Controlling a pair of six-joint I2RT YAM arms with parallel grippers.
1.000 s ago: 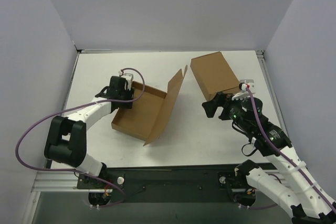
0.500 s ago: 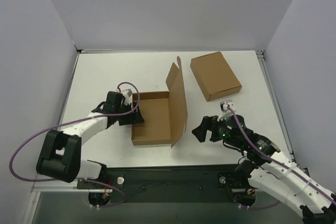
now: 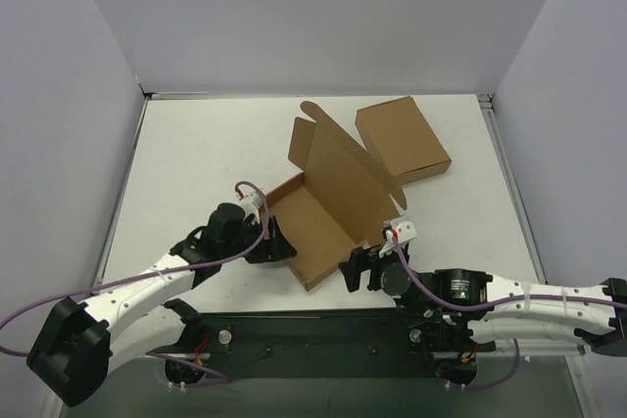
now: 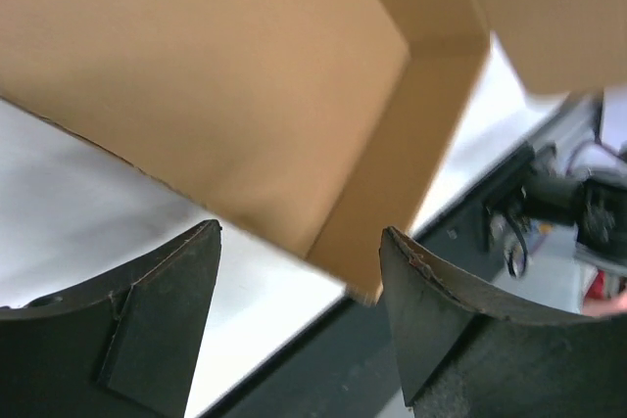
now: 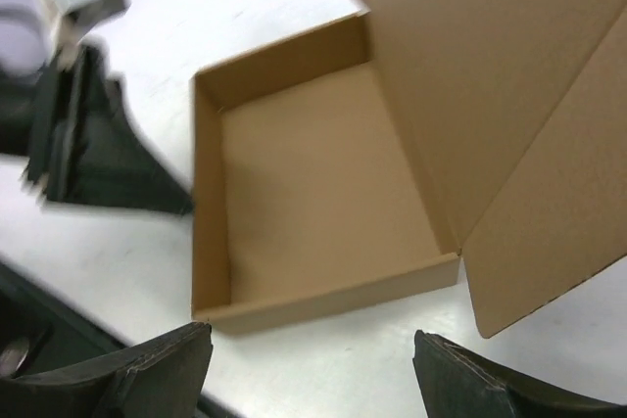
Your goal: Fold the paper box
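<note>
Both arms have drawn back toward the near edge, and the paper box (image 3: 318, 222) has turned and slid with them, so that one corner now points at the robot. It lies open on the white surface (image 3: 196, 144), near its front edge and between the two arms. Its shallow tray (image 5: 313, 183) sits flat, and its lid (image 3: 338, 159) stands raised and leans toward the far right, its top edge close to the closed carton (image 3: 402, 141) behind it.

The left fingers (image 3: 274, 247) are at the tray's left wall. In the left wrist view they (image 4: 157, 320) stand wide apart, and a lower corner of the box (image 4: 225, 75) dips into the gap between their tips. Whether either pad touches the cardboard cannot be told.

The right fingers (image 3: 353, 269), which a moment ago hung well off to the right, are now just beside the tray's near right corner. In the right wrist view they (image 5: 137, 379) are spread wide with nothing between them. The tray's near wall lies just ahead of them, and the left fingers show beyond the tray.
</note>
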